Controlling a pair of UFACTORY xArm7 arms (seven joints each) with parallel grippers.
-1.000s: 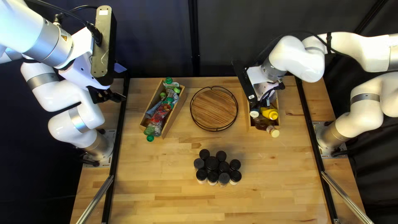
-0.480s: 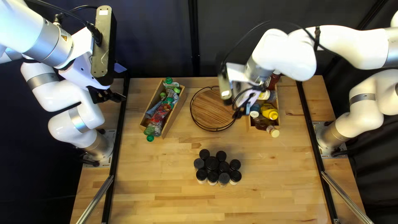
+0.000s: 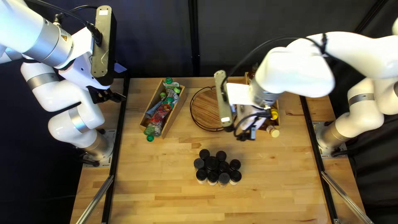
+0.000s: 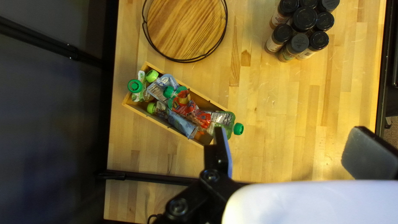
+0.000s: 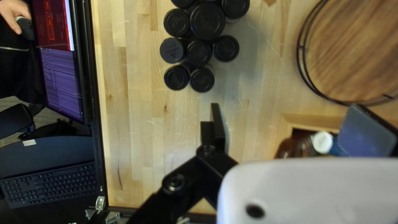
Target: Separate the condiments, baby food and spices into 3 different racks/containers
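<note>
My left gripper (image 3: pixel 108 96) hangs left of the pouch box in the top left view; in its wrist view the gripper (image 4: pixel 290 153) is open with nothing between its fingers. My right gripper (image 3: pixel 246 135) is near the condiment box, whose bottles (image 3: pixel 273 131) are partly hidden by the arm. In its own view the right gripper (image 5: pixel 304 128) stands open and empty. Baby food pouches (image 4: pixel 188 110) fill a wooden box (image 3: pixel 175 113). Black-lidded spice jars (image 3: pixel 212 162) stand grouped on the table. A round wooden rack (image 3: pixel 207 108) with a black wire rim holds nothing visible.
The wooden table (image 3: pixel 166 182) has black rails along its sides. In the right wrist view, a person's hand (image 5: pixel 14 14), a screen (image 5: pixel 62 79) and a keyboard (image 5: pixel 49 182) are beyond the table's edge. Dark curtain (image 3: pixel 153 37) hangs behind.
My right arm has swung away from over the condiment box, first left and then toward the near side, its gripper now lower in the top left view. The left arm and the objects stay put.
</note>
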